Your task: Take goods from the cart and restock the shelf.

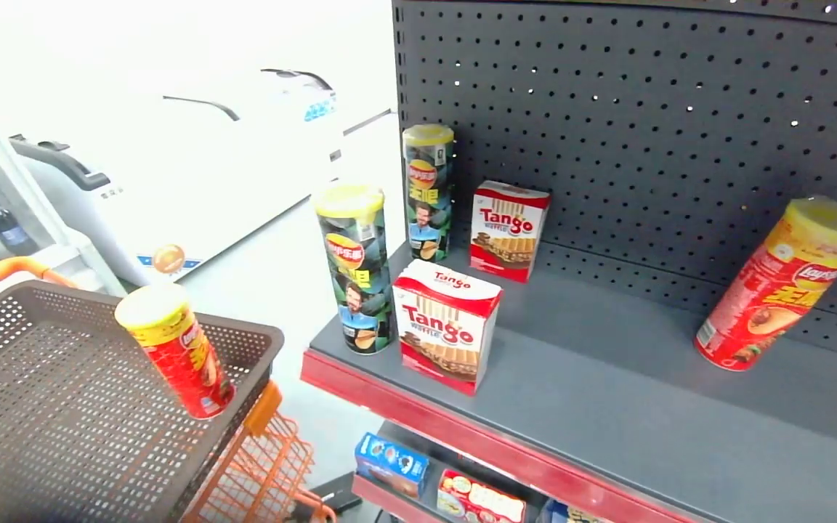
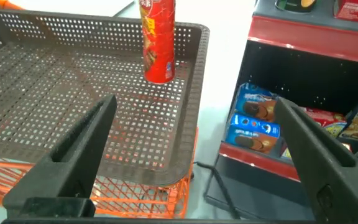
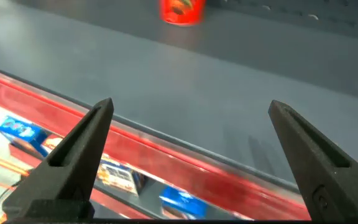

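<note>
— Over on the cart, what sits in the basket?

— One red chip can. It stands on end on the perforated floor of the grey basket, close to the corner nearest the shelf. The basket rests on an orange wire cart.

— And the left gripper?

— The left gripper hangs short of the basket's near corner. Its two black fingers are spread wide with nothing between them. The red chip can is farther off in the basket, apart from both fingers.

— The right gripper?

— The right gripper hovers in front of the grey shelf board, short of its red front lip. Its fingers are parted too, and empty.

— What stands on that board?

— At the left end are two dark cans with yellow lids. The front dark can is at the corner, and the rear dark can stands by the pegboard back panel. Just beside each is a red-and-white wafer carton: the front wafer box and the rear wafer box. Well apart to the right, a second red chip can stands close to the back panel.

— Anything below?

— The lower shelf holds a blue cookie box and other packets beside it. A white chest freezer stands beyond the cart.
</note>
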